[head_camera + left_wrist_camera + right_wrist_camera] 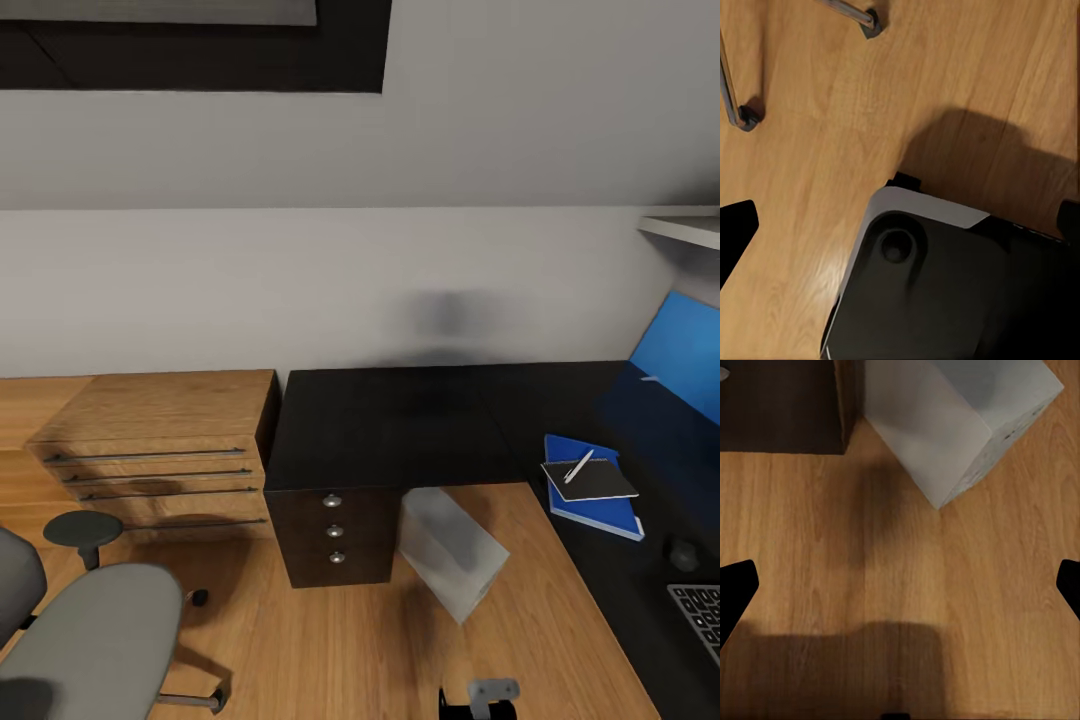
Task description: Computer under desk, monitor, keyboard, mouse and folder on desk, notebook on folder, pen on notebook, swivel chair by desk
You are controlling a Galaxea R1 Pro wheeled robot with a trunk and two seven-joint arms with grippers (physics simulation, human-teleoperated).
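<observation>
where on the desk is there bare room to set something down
The desk top is bare from above the dark drawer cabinet across to the folder. It is crowded at the right: folder, notebook, pen, mouse, keyboard.

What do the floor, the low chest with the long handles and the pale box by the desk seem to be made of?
The floor looks like light wood planks: grain and board lines show. The low chest looks like matching light wood with metal-looking bar handles. The computer, a pale grey box, looks smooth and matte, perhaps plastic or painted metal; the render leaves that open.
</observation>
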